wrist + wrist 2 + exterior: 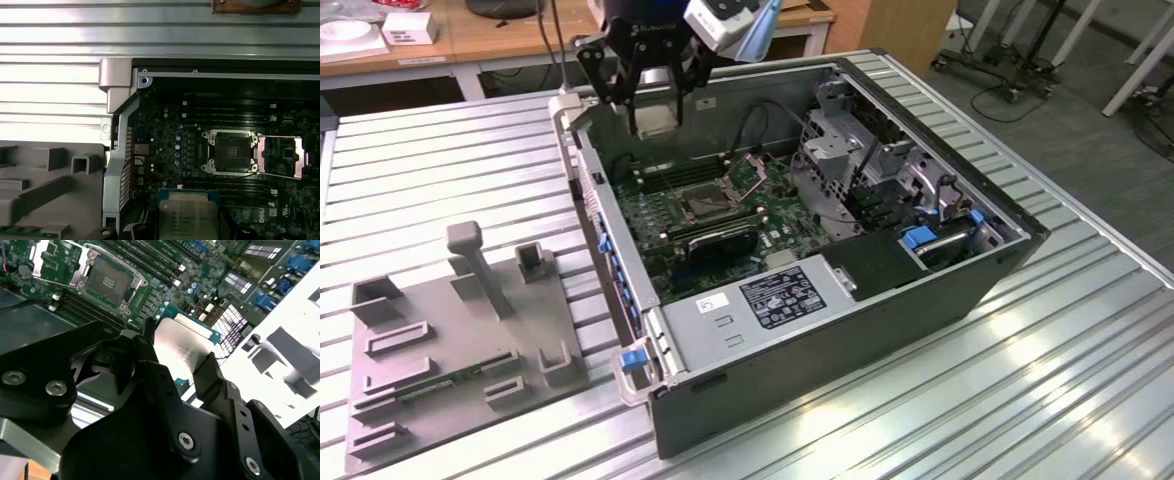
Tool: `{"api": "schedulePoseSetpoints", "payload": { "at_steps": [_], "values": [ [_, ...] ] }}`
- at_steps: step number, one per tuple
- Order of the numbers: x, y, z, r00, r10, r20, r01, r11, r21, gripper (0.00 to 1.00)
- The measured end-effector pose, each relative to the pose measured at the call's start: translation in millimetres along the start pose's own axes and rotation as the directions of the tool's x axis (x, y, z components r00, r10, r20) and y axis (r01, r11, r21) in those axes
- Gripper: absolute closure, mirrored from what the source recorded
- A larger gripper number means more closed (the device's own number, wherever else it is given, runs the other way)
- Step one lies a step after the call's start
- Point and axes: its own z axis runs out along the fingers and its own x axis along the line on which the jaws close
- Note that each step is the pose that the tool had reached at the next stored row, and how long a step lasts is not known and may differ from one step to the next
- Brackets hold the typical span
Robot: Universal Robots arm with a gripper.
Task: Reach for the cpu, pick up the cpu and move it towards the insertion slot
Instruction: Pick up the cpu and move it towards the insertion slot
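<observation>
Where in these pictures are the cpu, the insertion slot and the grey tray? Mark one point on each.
cpu [189,220]: first wrist view, on its silvery metal top.
insertion slot [232,150]: first wrist view, on its dark centre.
grey tray [440,350]: exterior view, on a bare part of its flat base.

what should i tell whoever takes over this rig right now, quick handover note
Gripper: shut on the cpu, which is held in the air above the open computer case, a little to the left of the slot in the exterior view.
Insertion slot: on the motherboard, empty, its metal cover swung open beside it.
Grey tray: on the table at the exterior view's left, outside the case.
Done: cpu reached and picked up.
Left: the cpu is not yet over the slot; it needs carrying across to it.
</observation>
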Motion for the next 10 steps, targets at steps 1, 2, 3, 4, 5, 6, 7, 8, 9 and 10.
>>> {"api": "schedulePoseSetpoints", "payload": {
  "at_steps": [1,2,3,4,5,6,7,8,9,10],
  "values": [
    [-1.3,1.4,0.2,1.0000,0.000,0.0000,0.000,1.0000,0.0000,0.45],
    [-3.0,3.1,0.3,1.0000,0.000,0.0000,0.000,1.0000,0.0002,0.45],
    [-5.0,4.7,0.5,1.0000,0.000,-0.0001,0.000,1.0000,0.0004,0.45],
    [-6.9,6.1,0.7,1.0000,0.000,-0.0001,0.000,1.0000,0.0005,0.45],
    [-9.2,7.6,1.0,1.0000,0.000,-0.0001,0.000,1.0000,0.0005,0.45],
    [-11.3,8.9,1.2,1.0000,0.000,0.0000,0.000,1.0000,0.0004,0.45],
    [-13.3,10.2,1.4,1.0000,0.000,0.0000,0.000,1.0000,0.0005,0.45],
    [-15.3,11.5,1.6,1.0000,0.000,-0.0001,0.000,1.0000,0.0006,0.45],
    [-17.1,12.8,1.8,1.0000,0.000,-0.0001,0.000,1.0000,0.0006,0.45],
    [-18.9,13.9,2.0,1.0000,0.000,-0.0001,0.000,1.0000,0.0006,0.45]
  ]
}}
